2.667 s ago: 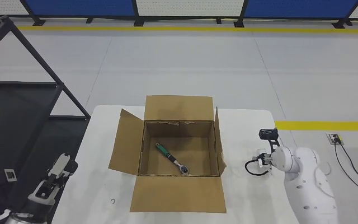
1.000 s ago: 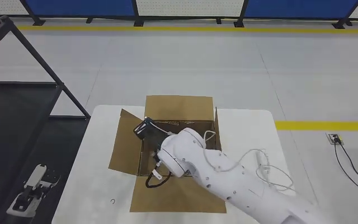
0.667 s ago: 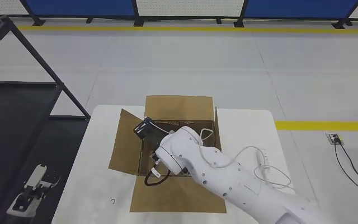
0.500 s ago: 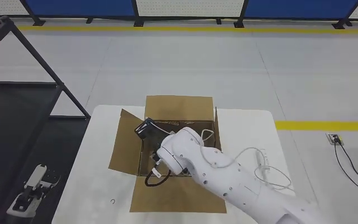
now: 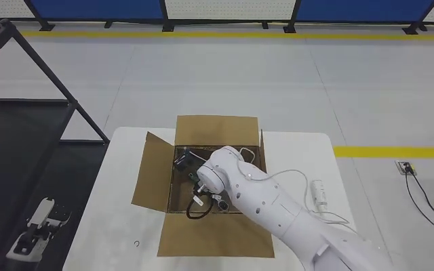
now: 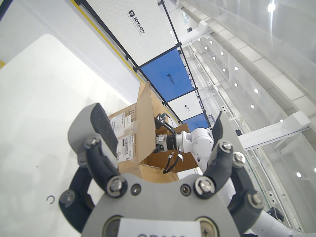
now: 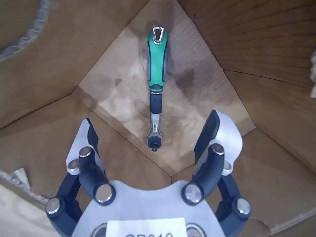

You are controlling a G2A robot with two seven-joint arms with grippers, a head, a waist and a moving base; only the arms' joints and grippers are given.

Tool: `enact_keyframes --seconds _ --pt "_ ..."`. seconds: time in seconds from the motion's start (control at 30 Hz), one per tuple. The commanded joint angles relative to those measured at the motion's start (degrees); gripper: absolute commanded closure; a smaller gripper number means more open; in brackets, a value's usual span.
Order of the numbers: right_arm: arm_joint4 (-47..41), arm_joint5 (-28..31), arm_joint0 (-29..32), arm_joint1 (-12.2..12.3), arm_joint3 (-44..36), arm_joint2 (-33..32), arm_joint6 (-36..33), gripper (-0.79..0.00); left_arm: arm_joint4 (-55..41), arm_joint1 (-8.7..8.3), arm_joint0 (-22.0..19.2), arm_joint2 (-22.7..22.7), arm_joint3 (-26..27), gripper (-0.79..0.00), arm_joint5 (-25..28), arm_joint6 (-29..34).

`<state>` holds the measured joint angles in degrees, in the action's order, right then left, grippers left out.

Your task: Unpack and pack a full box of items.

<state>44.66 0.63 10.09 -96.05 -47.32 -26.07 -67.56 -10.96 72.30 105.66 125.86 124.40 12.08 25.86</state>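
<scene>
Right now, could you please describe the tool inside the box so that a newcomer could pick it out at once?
On the white table stands an open brown cardboard box with its flaps folded out. Flat on its floor, below the open right gripper, lies a ratchet wrench. Its green-and-grey grip and shiny metal head stand out against the plain brown cardboard around it.
</scene>
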Motion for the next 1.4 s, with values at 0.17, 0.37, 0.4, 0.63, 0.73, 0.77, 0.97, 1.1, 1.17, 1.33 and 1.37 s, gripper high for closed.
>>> enact_keyframes --seconds 0.17,0.37,0.4,0.63,0.73,0.77,0.97,1.1,1.17,1.33,1.37 --pt "-0.6 0.66 -1.39 -4.03 9.7 2.1 2.8 -0.757 0.2 -0.05 -0.23 -0.11 0.08 -0.785 -0.27 -0.16" --pt "-1.24 2.2 -2.34 -6.86 16.3 2.7 5.0 -0.603 0.68 -0.13 -0.6 -0.29 0.0 -0.785 -0.43 -0.19" --pt "-1.42 2.67 -2.49 -7.26 17.34 2.7 5.23 -0.52 0.7 -0.14 -0.66 -0.3 -0.06 -0.785 -0.5 -0.29" --pt "-2.39 6.0 -3.49 -9.59 23.98 2.48 6.82 -0.372 0.86 -0.19 -0.82 -0.35 -0.12 -0.785 -0.88 -0.55" --pt "-2.81 7.35 -3.72 -10.37 26.59 2.25 7.59 -0.372 1.05 -0.21 -0.9 -0.4 -0.11 -0.785 -0.98 -0.66" --pt "-2.96 7.76 -3.76 -10.61 27.29 2.17 7.81 -0.382 1.08 -0.22 -0.95 -0.43 -0.13 -0.785 -1.01 -0.67" --pt "-3.37 9.73 -3.92 -11.88 30.82 1.8 9.02 -0.391 1.59 -0.28 -1.23 -0.67 -0.17 -0.785 -1.34 -0.89" --pt "-3.35 10.39 -3.97 -12.57 32.42 1.61 9.65 -0.376 1.68 -0.31 -1.36 -0.8 -0.23 -0.785 -1.45 -1.02" --pt "-3.44 10.72 -3.96 -12.86 33.07 1.45 10.04 -0.366 1.84 -0.32 -1.38 -0.82 -0.22 -0.785 -1.49 -1.12" --pt "-3.14 10.72 -3.82 -13.48 34.32 1.22 11.82 -0.351 1.93 -0.35 -1.42 -0.76 -0.21 -0.785 -1.62 -1.33" --pt "-3.05 10.64 -3.77 -13.58 34.56 1.17 12.25 -0.351 1.84 -0.35 -1.43 -0.69 -0.19 -0.785 -1.65 -1.39"
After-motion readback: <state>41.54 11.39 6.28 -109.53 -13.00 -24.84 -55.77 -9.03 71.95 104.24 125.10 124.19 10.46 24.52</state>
